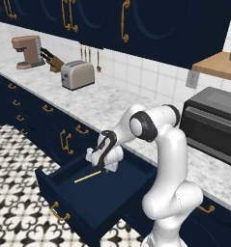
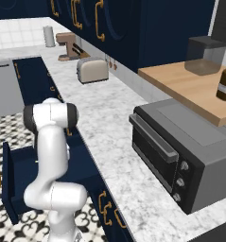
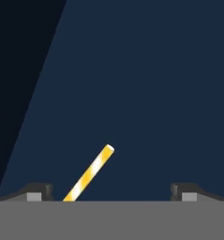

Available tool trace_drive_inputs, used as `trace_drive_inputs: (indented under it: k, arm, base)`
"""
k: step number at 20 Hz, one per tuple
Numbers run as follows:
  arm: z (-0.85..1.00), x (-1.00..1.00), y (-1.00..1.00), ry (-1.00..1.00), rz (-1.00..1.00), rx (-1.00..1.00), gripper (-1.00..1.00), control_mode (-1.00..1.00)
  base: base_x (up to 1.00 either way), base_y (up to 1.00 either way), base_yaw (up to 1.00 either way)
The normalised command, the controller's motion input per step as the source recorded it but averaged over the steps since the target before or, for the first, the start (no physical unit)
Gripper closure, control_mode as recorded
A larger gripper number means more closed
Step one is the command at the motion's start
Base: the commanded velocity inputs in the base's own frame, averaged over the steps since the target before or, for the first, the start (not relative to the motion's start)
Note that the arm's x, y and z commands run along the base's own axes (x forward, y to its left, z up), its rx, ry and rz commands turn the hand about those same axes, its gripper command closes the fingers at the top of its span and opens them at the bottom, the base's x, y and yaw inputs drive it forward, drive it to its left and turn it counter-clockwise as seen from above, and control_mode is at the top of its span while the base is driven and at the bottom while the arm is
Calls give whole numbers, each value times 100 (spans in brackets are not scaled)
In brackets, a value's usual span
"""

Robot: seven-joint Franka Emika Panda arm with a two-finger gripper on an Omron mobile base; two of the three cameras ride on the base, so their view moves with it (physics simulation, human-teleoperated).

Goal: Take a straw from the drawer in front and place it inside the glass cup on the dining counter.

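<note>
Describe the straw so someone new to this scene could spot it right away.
Find the marble worktop carrying the toaster; just below it an open navy drawer juts over the patterned floor. The straw lies on the drawer bottom beneath the open end effector. It is a thin straight yellow stick, white-striped in the hand view, and the one pale thing against that dark blue interior.

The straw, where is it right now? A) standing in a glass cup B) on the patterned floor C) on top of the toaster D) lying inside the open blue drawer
D: the straw lies flat on the bottom of the pulled-out drawer, just under the robot's hand, whose open fingers sit on either side of it in the hand view.
</note>
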Motion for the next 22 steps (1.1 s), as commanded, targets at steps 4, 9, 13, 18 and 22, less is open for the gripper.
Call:
trace_drive_inputs:
  k: [4, 9, 13, 18, 22]
  arm:
    - [-21, 25, 7, 6, -14, 1, -100, -100]
    - [-14, 6, 16, 7, -13, 2, -100, -100]
    - [-14, 0, 13, 6, -14, 1, -100, -100]
    - [-16, -3, 5, 6, -16, 0, -100, -100]
    - [-35, 0, 5, 9, -16, 0, -100, -100]
  base:
    - [0, 0, 0]
    - [0, 0, 0]
    - [0, 0, 0]
    - [0, 0, 0]
    - [0, 0, 0]
